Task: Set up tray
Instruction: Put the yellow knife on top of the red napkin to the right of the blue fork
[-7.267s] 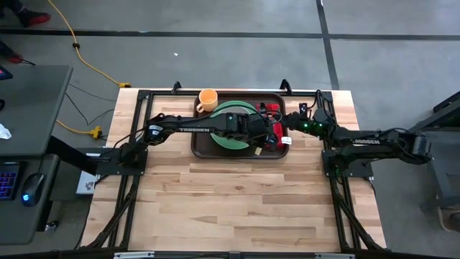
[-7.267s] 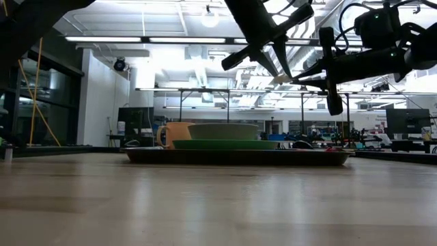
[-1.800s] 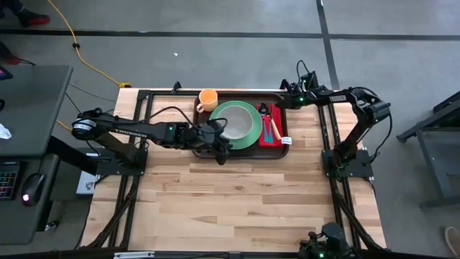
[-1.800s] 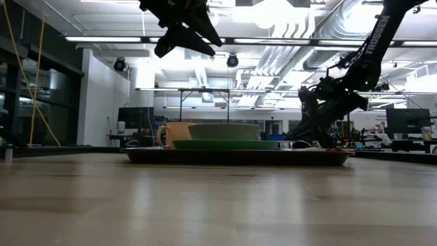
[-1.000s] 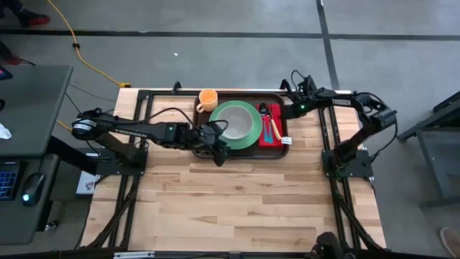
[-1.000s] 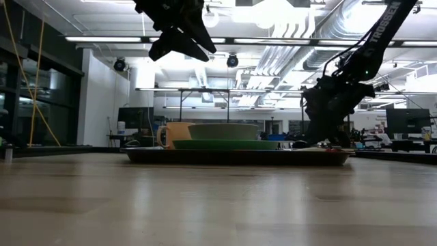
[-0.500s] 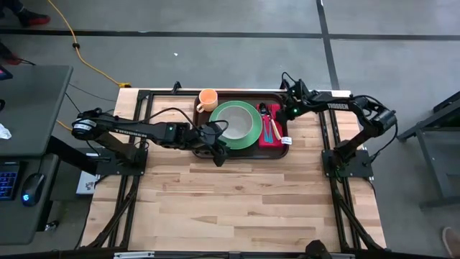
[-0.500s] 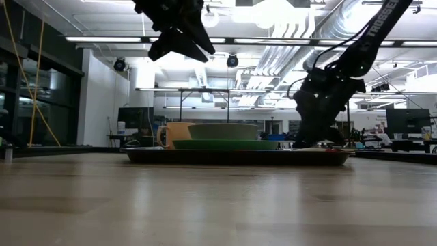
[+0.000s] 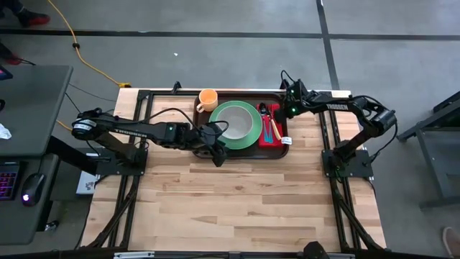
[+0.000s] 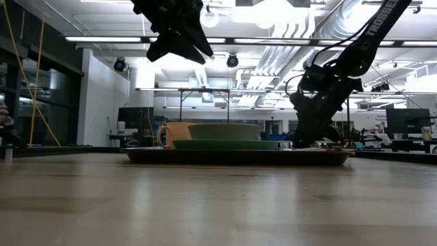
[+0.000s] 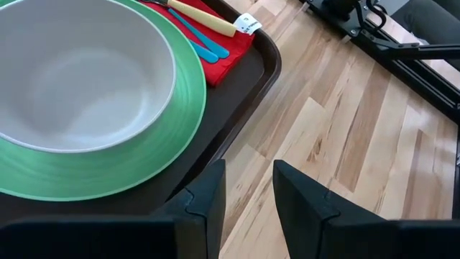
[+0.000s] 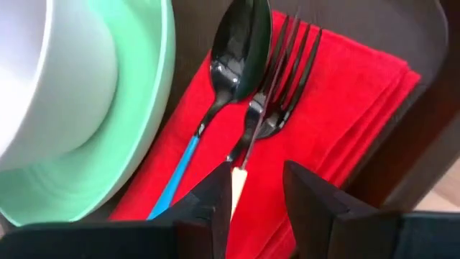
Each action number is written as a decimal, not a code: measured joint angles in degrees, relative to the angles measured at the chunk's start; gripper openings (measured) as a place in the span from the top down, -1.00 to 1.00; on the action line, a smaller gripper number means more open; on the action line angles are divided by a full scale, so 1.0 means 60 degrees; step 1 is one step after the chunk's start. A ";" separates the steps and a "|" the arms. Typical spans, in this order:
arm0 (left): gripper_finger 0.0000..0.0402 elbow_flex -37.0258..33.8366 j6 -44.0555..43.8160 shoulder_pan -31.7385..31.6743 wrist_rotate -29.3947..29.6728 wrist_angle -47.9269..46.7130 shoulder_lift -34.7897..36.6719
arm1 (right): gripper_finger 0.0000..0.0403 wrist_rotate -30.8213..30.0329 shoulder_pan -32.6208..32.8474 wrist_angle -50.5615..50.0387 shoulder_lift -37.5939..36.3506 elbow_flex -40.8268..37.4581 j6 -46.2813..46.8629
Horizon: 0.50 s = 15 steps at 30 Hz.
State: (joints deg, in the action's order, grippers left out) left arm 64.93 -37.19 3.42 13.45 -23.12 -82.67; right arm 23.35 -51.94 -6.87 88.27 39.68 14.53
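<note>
The dark brown tray (image 9: 244,98) lies at the table's far middle. On it are a green plate (image 9: 248,137) with a pale bowl (image 9: 233,124), and a red napkin (image 9: 273,138) with a black spoon (image 12: 233,50) and a black fork (image 12: 277,86) lying on it. My right gripper (image 12: 255,194) hangs open just above the fork's shaft, slanting down over the napkin's far end (image 9: 280,109). My left gripper (image 11: 248,201) is open, high over the tray's near rim (image 11: 244,79), with nothing between its fingers.
An orange cup (image 9: 208,98) stands at the tray's far left corner. Black frame rails (image 9: 327,137) run along the table's left and right sides. Bare wood (image 9: 237,201) stretches from the tray to the near edge.
My right gripper has come down over the napkin's far end, and has turned a lot on the way. The cream-handled utensil, held up between my grippers before, now lies on the napkin; the tray, plate, bowl and cup have stayed where they were.
</note>
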 joint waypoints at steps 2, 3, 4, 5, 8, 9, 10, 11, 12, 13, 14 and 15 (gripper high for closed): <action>0.28 0.0000 0.0003 0.0000 0.0000 -0.0033 0.0000 | 0.49 0.0004 0.0023 0.0186 0.0000 0.0000 0.0017; 0.28 0.0000 0.0003 0.0000 0.0000 -0.0067 0.0000 | 0.49 -0.0010 0.0047 0.0265 0.0000 0.0000 0.0077; 0.28 0.0000 0.0003 0.0000 0.0000 -0.0091 0.0000 | 0.49 -0.0014 0.0084 0.0317 0.0000 0.0000 0.0089; 0.28 0.0000 0.0003 -0.0003 0.0000 -0.0111 0.0000 | 0.49 -0.0020 0.0122 0.0343 0.0002 0.0000 0.0102; 0.28 0.0000 0.0003 0.0000 0.0001 -0.0116 0.0000 | 0.49 -0.0219 0.0248 0.0360 0.0004 0.0000 0.0105; 0.28 0.0000 0.0003 0.0000 0.0000 -0.0113 0.0000 | 0.49 -0.0253 0.0278 0.0363 0.0005 0.0000 0.0106; 0.28 0.0000 0.0003 -0.0001 0.0002 -0.0113 0.0000 | 0.49 -0.0285 0.0313 0.0382 0.0007 0.0000 0.0112; 0.28 0.0000 0.0003 0.0000 0.0004 -0.0113 0.0000 | 0.49 -0.0349 0.0339 0.0409 0.0011 0.0000 0.0139; 0.28 0.0000 0.0003 -0.0002 0.0004 -0.0116 0.0000 | 0.49 -0.0482 0.0368 0.0418 0.0011 0.0000 0.0145; 0.28 0.0000 0.0003 0.0000 0.0004 -0.0113 0.0000 | 0.49 -0.0602 0.0372 0.0420 0.0011 0.0000 0.0145; 0.28 0.0000 0.0006 0.0000 0.0004 -0.0116 0.0000 | 0.49 -0.0646 0.0370 0.0441 0.0018 0.0000 0.0149; 0.28 0.0004 0.0007 0.0000 0.0004 -0.0116 0.0000 | 0.49 -0.0638 0.0365 0.0508 0.0035 0.0000 0.0169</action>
State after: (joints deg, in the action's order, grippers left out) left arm 64.95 -37.15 3.42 13.47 -23.81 -82.67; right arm 19.52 -49.75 -3.82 88.48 39.68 15.54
